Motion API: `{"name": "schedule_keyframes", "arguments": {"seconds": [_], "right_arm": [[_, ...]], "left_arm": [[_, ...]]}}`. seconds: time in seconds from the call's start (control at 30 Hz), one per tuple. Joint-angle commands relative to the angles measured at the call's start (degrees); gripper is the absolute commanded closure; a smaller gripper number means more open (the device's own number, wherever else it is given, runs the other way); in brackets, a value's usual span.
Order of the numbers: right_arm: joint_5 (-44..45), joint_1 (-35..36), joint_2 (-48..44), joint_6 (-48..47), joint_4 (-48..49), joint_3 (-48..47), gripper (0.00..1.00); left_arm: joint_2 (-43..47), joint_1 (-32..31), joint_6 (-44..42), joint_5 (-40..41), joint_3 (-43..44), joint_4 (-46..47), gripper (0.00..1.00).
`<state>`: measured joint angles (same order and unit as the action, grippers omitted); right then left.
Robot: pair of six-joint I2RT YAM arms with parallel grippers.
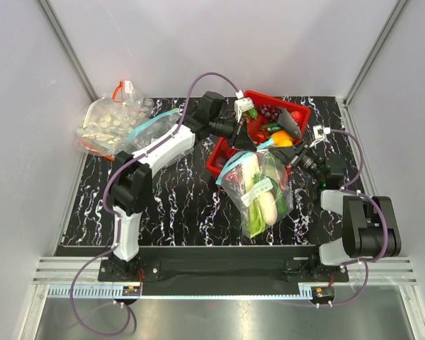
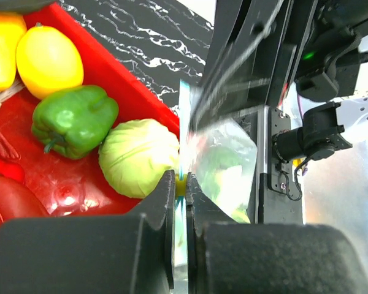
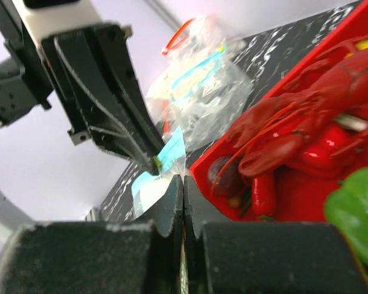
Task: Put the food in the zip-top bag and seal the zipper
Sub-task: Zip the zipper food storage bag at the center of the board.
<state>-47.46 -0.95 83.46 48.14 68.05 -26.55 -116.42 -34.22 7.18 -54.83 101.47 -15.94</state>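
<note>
From above, the clear crinkly zip-top bag [image 1: 283, 195] lies just below both sets of fingers, with the white and green toy vegetables [image 1: 265, 205] already inside. The left gripper [image 1: 246, 142] and right gripper [image 1: 292, 151] meet at its mouth beside the red plastic basket [image 1: 297, 113], presumably to press the seal.

Left wrist: our fingers [image 2: 165, 208] pinch the teal-blue zipper strip [image 2: 181, 182] between them.

Right wrist: the fingers [image 3: 168, 205] are closed together, and the strip rises just above their tips. We cannot tell whether film is caught.

The white label sticker [image 1: 261, 186] is too small to read.
</note>
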Motion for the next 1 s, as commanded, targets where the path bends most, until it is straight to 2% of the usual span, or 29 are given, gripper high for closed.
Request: {"name": "schedule_keyframes", "arguments": {"seconds": [0.0, 0.27, 0.6, 0.77, 0.87, 0.97], "right_arm": [[7.56, -4.06, -1.90, 0.81, 5.33, 0.70, 1.00], [11.95, -5.82, -5.14, -1.29, -0.19, 2.11, 1.00], [15.73, -6.78, -9.19, -3.84, -6.70, 2.81, 1.00], [15.65, -6.96, -10.34, -4.11, -7.58, 2.81, 1.00], [10.22, -6.87, -9.55, -5.16, -7.15, 1.15, 1.00], [6.25, -6.00, -8.32, -4.99, -5.48, -0.08, 0.56]], "left_arm": [[2.16, 2.75, -0.24, 0.86, -1.27, -0.32, 0.99], [4.00, 3.63, -0.24, 1.91, -4.52, 0.21, 1.00], [10.15, 4.86, -1.38, 7.19, -11.64, -1.20, 1.00], [11.83, 4.95, -1.38, 9.21, -15.16, -0.67, 1.00], [12.36, 4.60, -0.94, 9.30, -14.64, -1.19, 1.00], [13.50, 3.90, -1.38, 10.79, -12.10, -3.47, 1.00]]}}
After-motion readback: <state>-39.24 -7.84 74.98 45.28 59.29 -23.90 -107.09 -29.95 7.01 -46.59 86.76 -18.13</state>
